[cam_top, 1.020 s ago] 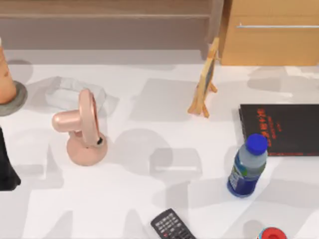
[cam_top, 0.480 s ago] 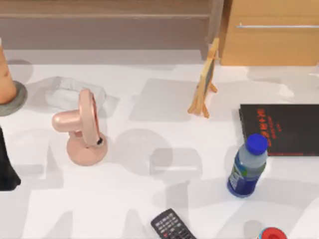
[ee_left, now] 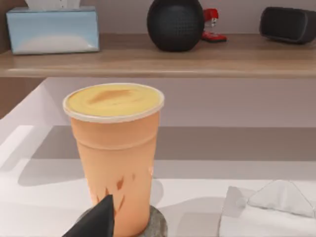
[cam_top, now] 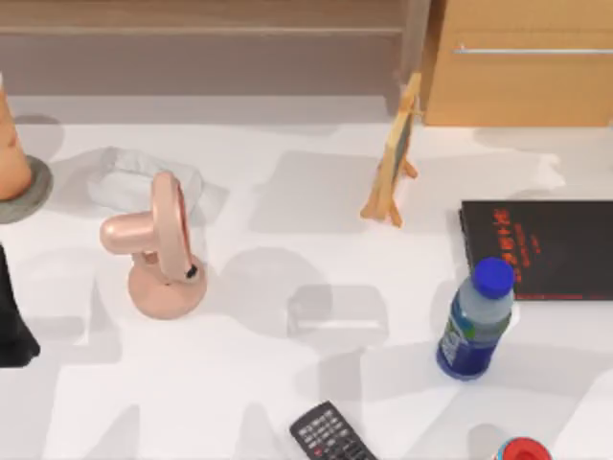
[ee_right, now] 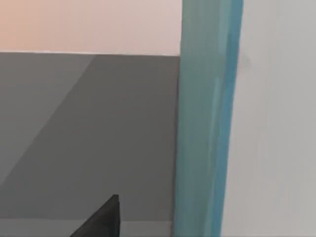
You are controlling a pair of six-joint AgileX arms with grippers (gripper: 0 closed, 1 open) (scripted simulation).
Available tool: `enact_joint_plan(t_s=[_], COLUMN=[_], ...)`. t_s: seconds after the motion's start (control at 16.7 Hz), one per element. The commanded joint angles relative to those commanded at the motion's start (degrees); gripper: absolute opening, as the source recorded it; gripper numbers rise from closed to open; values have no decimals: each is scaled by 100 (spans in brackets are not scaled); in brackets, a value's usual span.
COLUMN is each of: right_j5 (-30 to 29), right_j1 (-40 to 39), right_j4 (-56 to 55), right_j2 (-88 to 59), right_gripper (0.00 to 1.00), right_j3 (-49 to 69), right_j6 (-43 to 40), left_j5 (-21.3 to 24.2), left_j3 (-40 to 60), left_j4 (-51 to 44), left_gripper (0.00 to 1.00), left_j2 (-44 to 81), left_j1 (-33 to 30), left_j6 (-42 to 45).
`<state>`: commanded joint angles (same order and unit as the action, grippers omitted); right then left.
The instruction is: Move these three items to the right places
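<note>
1. Locate the peach-orange cup [cam_top: 8, 144]. In the top view it stands upright on a grey coaster [cam_top: 36, 192] at the bench's [cam_top: 287, 383] 10 o'clock edge.
2. The left arm [cam_top: 10, 326] enters at the 9 o'clock edge. In the left wrist view, the left gripper [ee_left: 98, 222] sits low and just in front of the cup [ee_left: 116, 153]. You cannot tell how wide this gripper stands.
3. In the right wrist view, the right gripper [ee_right: 101, 219] is close beside the thin edge of the light-blue book [ee_right: 207, 118]. You cannot tell whether it holds the book or is merely near it.

CAUTION:
- The cup is tall, narrow at the base and perched on the coaster. A low or off-centre contact would likely tip it or drag the coaster along.
- The pink fan [cam_top: 158, 244] stands at 4 o'clock from the cup. A wide sweep toward the bench centre could strike it.
- The book presents only a slim edge. A shallow grip could let it pivot or slip.
</note>
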<state>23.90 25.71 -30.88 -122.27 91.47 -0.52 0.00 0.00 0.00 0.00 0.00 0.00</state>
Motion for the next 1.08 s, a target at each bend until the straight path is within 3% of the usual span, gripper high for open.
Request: enact_joint_plan(t_s=[0.66, 1.08], right_j5=[0, 0], right_j1=[0, 0], right_j4=[0, 0], right_j2=[0, 0], right_gripper=[2, 0], right_j3=[0, 0], right_j6=[0, 0], left_j5=[0, 0], left_j3=[0, 0], left_j4=[0, 0], left_gripper=[100, 100], left_j2=[0, 0], left_j1=[0, 0], left_j6=[0, 0])
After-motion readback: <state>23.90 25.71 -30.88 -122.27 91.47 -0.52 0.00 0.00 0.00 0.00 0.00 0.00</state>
